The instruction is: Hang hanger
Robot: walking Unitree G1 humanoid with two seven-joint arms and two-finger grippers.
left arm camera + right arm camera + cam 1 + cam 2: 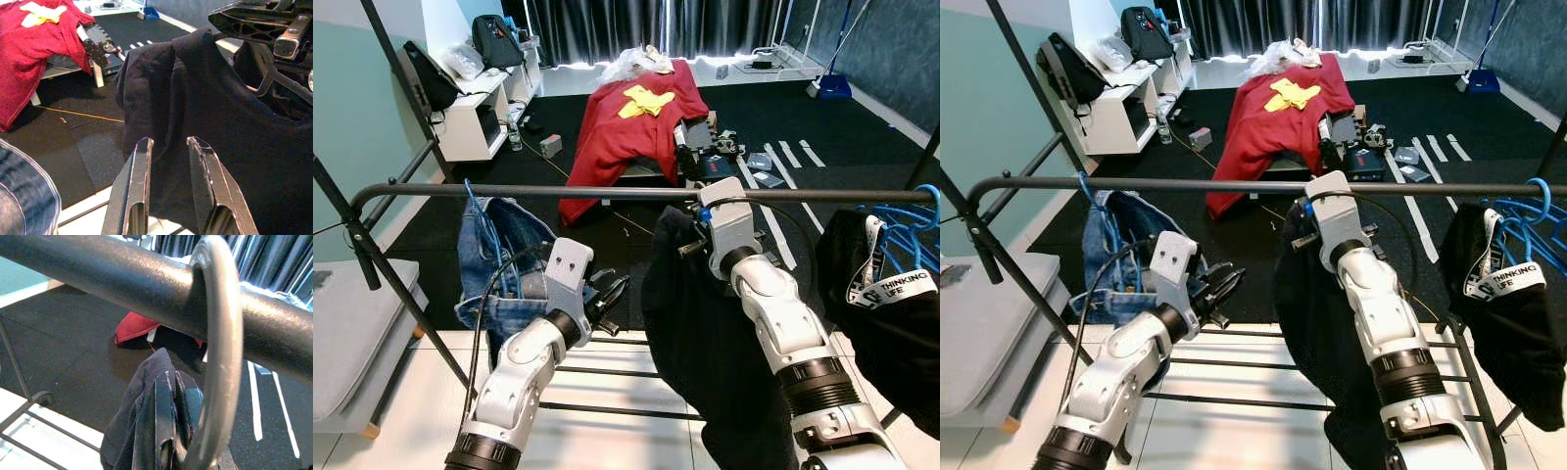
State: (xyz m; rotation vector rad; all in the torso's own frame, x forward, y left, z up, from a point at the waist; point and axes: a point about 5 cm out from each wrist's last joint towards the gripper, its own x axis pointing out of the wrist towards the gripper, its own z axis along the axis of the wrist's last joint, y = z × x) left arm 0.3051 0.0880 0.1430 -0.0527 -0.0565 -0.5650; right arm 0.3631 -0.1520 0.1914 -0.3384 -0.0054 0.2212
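The hanger's hook (220, 352) curves over the rail (98, 271) of the clothes rack; my right wrist view shows it wrapped around the bar, though I cannot tell whether it bears on the metal or hangs just clear of it. Below it hangs the black garment (690, 323) it carries, draped between my two arms.

My right gripper (166, 431) is raised close under the rail, its fingers pressed together on the hanger's neck with folds of the black cloth caught beside them. From the head views its wrist sits right at the bar, near the middle of the rack.

My left gripper (168, 161) hovers lower, beside the garment, its fingers spread a little and pinching nothing, pointed at the dark cloth just ahead.

I judge this to be the final step: the hook is over the bar and what remains is to let it settle. The next move calls for lowering my right gripper slightly so the rail takes the weight, then parting the fingers without dragging the cloth along as I pull away.

Further along the rail, jeans (504, 259) hang on a blue hanger to my left, and another black garment (881, 313) with blue hangers (911, 230) to my right.
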